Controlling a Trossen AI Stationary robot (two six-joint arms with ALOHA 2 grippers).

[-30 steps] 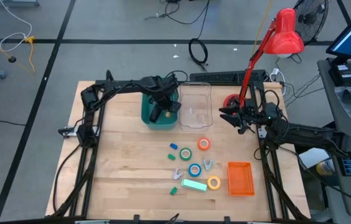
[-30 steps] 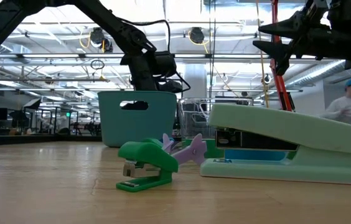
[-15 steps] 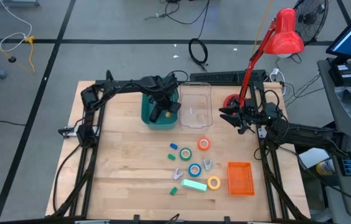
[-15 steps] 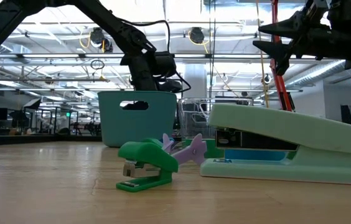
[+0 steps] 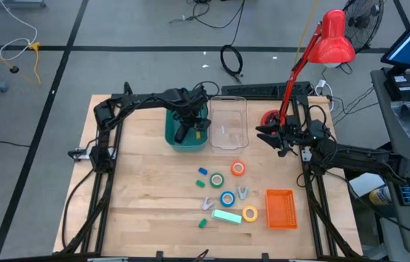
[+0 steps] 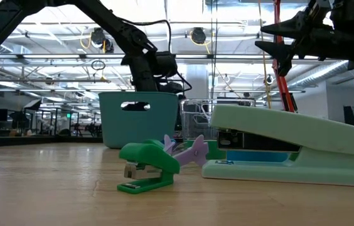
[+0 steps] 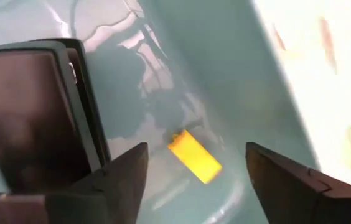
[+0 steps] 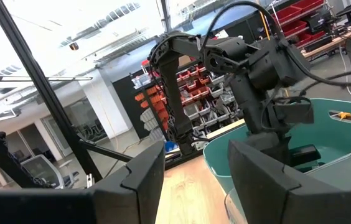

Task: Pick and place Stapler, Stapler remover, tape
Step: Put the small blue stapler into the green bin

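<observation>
My left gripper (image 5: 188,125) (image 7: 194,186) hangs open inside the teal bin (image 5: 176,135) (image 6: 138,119), touching nothing. Below its fingers a small yellow block (image 7: 194,155) lies on the bin's floor, beside the dark bar-shaped Stapler (image 7: 32,112). Near the middle of the table lie the tape rolls: orange-red (image 5: 238,169), green (image 5: 216,180), blue (image 5: 227,198) and yellow (image 5: 250,214). Two purple staple removers (image 5: 207,203) (image 5: 243,192) and a small green stapler (image 6: 145,166) lie among them. My right gripper (image 5: 264,135) (image 8: 194,180) waits open, high above the table's far right.
A clear bin (image 5: 228,124) stands right of the teal one. A mint-green stapler (image 5: 227,216) (image 6: 290,147) and an orange basket (image 5: 280,208) sit near the front. A red lamp (image 5: 332,40) rises at the far right corner. The table's left half is mostly bare wood.
Both arms have kept their places. In the low view, a person standing at the room's right side has gone out of sight.
</observation>
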